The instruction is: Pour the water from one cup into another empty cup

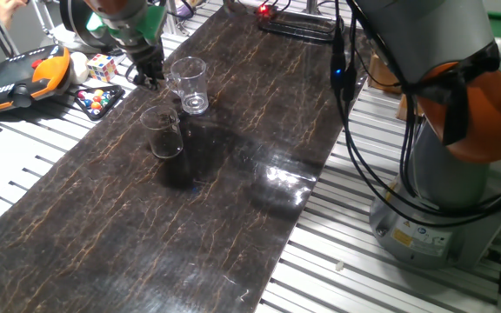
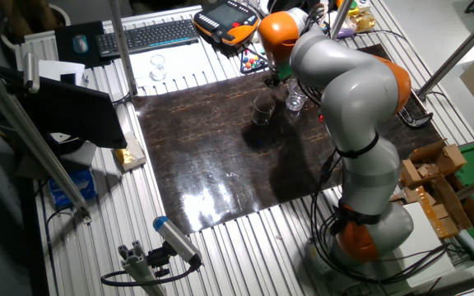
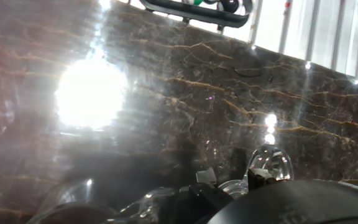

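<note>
Gripper (image 1: 149, 74) raised behind both glasses, fingers' state unclear; tapered cup (image 1: 190, 83) upright on dark marble surface (image 1: 233, 183), just beside gripper; straight tumbler (image 1: 163, 132) upright nearer camera, apart.

Gripper (image 1: 150, 76) fingertips lost in dark blur near the slab's far edge, jaw gap unreadable, water level indiscernible in tumbler (image 1: 190, 84) and tapered cup (image 1: 163, 132), hand view's glassware cut off by bottom edge, glare-washed.
</note>
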Robot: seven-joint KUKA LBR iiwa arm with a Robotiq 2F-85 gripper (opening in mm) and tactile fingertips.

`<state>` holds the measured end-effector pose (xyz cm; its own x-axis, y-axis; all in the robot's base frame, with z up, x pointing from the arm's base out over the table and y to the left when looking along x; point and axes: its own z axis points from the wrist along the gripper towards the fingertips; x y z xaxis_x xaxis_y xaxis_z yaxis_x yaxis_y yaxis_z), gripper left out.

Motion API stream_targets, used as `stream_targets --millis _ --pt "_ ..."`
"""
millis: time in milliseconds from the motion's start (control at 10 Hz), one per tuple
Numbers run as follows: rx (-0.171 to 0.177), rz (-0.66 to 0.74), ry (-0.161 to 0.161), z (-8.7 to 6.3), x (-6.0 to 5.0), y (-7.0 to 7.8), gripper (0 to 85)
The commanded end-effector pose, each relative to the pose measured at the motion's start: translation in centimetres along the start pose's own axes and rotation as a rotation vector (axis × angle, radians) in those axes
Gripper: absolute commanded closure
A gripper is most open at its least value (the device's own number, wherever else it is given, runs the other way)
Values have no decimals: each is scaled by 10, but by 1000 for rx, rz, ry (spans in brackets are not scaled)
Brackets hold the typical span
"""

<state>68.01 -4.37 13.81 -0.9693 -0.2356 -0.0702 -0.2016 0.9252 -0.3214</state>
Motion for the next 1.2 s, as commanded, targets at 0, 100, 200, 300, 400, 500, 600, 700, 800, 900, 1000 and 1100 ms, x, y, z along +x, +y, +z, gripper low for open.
stream_targets --millis 0,100,200,300,400,500,600,700,800,900,1000,1100 --pt "6 -4 0 1 -2 -2 493" --pt "14 -7 0 2 -3 -4 493" --pt "25 5 13 5 -4 -7 493" --pt "30 12 19 7 -6 -10 493" --pt "33 13 21 10 -7 -13 493" --pt "37 14 22 12 -9 -17 493" --pt "46 15 27 14 -10 -21 493" --pt "58 10 29 16 -10 -24 493" --pt "67 2 26 19 -10 -27 493" --pt "80 -4 25 22 -10 -28 493" --pt "93 -11 23 27 -10 -30 493" --pt "96 -11 22 30 -10 -32 493"
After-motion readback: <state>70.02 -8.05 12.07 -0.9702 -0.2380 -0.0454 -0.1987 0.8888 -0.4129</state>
